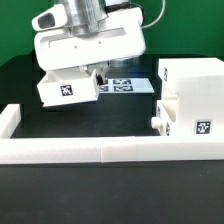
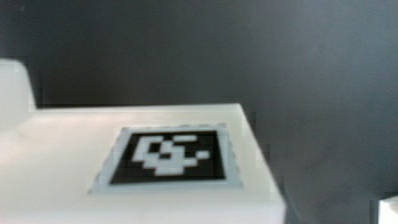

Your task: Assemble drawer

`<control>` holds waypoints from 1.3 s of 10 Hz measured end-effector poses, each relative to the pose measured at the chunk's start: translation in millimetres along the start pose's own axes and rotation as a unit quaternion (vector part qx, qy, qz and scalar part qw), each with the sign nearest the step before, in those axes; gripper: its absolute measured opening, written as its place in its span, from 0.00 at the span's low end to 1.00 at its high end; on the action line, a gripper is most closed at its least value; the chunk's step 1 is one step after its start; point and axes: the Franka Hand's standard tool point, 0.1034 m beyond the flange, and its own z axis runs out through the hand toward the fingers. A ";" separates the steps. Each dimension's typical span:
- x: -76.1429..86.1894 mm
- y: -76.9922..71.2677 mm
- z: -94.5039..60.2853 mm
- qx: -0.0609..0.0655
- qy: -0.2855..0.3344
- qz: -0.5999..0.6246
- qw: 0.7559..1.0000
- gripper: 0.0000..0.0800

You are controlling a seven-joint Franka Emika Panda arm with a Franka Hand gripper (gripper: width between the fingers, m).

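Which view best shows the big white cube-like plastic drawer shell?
The exterior view: the big white plastic shell stands at that view's right, a square tag on its front. The wrist view shows only a close, blurred white surface with one tag; whether that belongs to the shell cannot be told.

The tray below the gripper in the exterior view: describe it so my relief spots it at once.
Start at the big drawer shell on the exterior view's right and cross the marker board. The small tilted tray is beneath the gripper; the other tray sits against the shell.
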 end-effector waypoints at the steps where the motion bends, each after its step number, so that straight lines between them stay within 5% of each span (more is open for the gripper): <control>1: -1.5 -0.2 1.1 0.000 -0.001 0.000 1.000 0.06; 5: 9.2 -3.4 -2.5 -0.014 -0.002 -0.186 0.983 0.06; 8: 29.7 -8.0 -6.0 -0.021 -0.016 -0.347 0.937 0.06; 13: 28.2 -2.2 -5.3 -0.018 -0.021 -0.497 0.867 0.06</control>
